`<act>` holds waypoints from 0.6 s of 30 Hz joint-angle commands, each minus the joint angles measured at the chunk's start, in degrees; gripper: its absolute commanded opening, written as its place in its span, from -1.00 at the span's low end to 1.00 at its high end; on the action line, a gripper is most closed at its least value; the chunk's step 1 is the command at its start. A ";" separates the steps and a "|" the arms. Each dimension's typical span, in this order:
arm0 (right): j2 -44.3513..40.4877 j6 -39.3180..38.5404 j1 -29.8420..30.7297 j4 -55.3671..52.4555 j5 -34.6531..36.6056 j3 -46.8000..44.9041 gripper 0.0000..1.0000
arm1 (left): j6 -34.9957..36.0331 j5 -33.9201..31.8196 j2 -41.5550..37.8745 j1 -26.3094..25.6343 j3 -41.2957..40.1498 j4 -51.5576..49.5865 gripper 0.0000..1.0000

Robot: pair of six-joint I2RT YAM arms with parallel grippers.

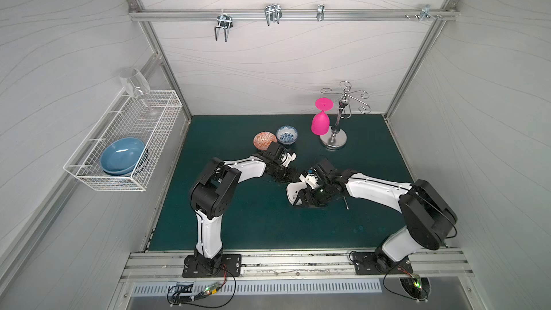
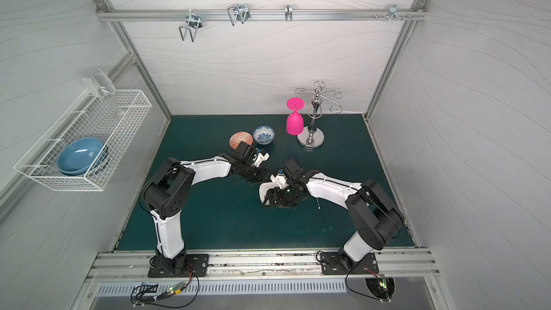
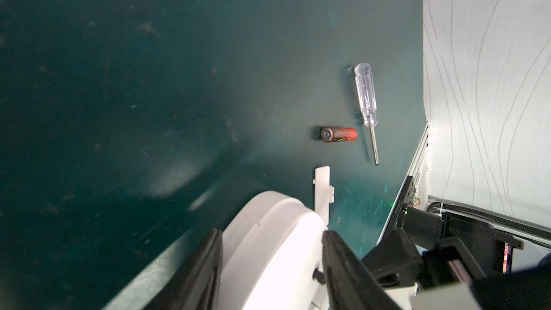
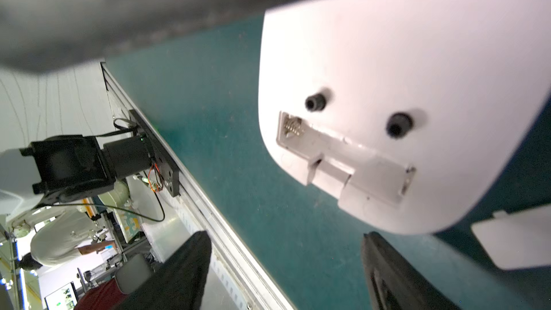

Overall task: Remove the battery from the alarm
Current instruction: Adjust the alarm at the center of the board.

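The alarm (image 3: 277, 249) is a white rounded body that sits between the two black fingers of my left gripper (image 3: 271, 232), which is shut on its sides. Its back (image 4: 387, 70) faces the right wrist camera, and the rectangular recess (image 4: 343, 159) in it is uncovered and holds nothing. The battery (image 3: 339, 135), a small red cylinder, lies on the green mat apart from the alarm. My right gripper (image 4: 285, 235) stands open just off the alarm's edge, with only mat between its fingers. In both top views the two grippers meet at the alarm (image 1: 293, 191) mid-mat, and the battery is hidden there.
A clear-handled screwdriver (image 3: 366, 96) lies beside the battery, and a small white cover piece (image 3: 322, 192) lies near the alarm. An orange patterned bowl (image 1: 264, 140), a blue-white bowl (image 1: 286, 134) and a metal stand (image 1: 334, 140) with a pink glass (image 1: 320, 122) stand at the back.
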 commanded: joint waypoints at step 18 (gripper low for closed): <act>5.99 -9.88 -4.80 -3.63 3.84 11.05 0.48 | -8.23 3.16 -13.41 2.00 -20.17 14.22 0.13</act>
